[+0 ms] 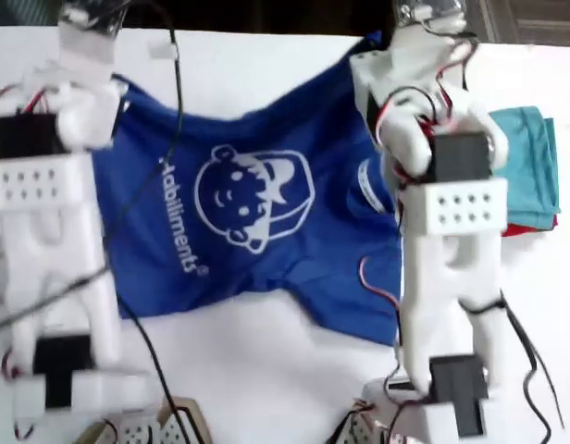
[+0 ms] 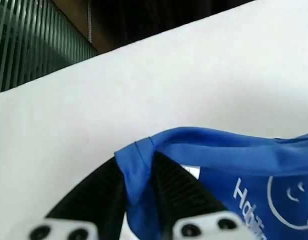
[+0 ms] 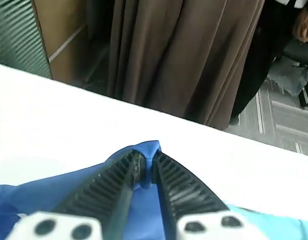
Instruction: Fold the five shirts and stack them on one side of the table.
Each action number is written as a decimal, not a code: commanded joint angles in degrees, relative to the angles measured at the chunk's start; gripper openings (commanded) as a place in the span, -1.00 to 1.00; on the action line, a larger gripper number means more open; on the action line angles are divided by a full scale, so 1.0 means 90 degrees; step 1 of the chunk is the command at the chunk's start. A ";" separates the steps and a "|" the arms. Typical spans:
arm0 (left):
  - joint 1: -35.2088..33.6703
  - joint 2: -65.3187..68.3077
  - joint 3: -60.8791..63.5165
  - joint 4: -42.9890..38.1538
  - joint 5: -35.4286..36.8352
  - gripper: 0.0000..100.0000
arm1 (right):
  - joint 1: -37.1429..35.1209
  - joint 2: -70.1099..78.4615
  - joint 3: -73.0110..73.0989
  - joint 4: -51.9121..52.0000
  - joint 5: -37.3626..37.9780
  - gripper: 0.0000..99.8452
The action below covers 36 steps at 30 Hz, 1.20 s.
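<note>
1. White table [image 1: 266, 370] is carrying a spread blue shirt [image 1: 266, 240].
2. Left gripper [image 2: 136, 161] is pinching one corner of the blue shirt.
3. Right gripper [image 3: 145, 159] is clamping another corner.
4. Teal shirt [image 1: 530, 153] is lying folded just beside the blue shirt.

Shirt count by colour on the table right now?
blue shirt: 1, spread out
teal shirt: 1, folded
red shirt: 1, only an edge shows under the teal one
Total: 3
</note>
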 commanded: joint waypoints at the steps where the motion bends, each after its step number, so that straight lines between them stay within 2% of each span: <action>1: 0.0020 0.1045 -0.1665 0.0234 -0.0234 -0.95 | 0.0015 0.0474 -0.0527 -0.0425 0.0010 -0.96; 10: 0.0059 0.3595 -0.4313 0.1358 -0.0361 -0.95 | -0.0034 0.2154 -0.1045 -0.0396 0.0010 -0.96; 16: 0.0049 0.4698 -0.4938 0.2110 -0.0361 -0.95 | -0.0024 0.3062 -0.1026 0.0044 0.0010 -0.96; 22: 0.0059 0.5109 -0.5416 0.2813 -0.0361 -0.95 | 0.0015 0.3551 -0.1035 0.0122 0.0010 -0.96; 30: -0.0020 0.4952 -0.5084 0.3067 -0.0361 -0.95 | 0.0044 0.3414 -0.1084 0.1314 0.0010 -0.96; 36: -0.0010 0.3751 -0.3023 0.3057 -0.0391 -0.95 | 0.0054 0.2457 -0.1016 0.2320 0.0010 -0.96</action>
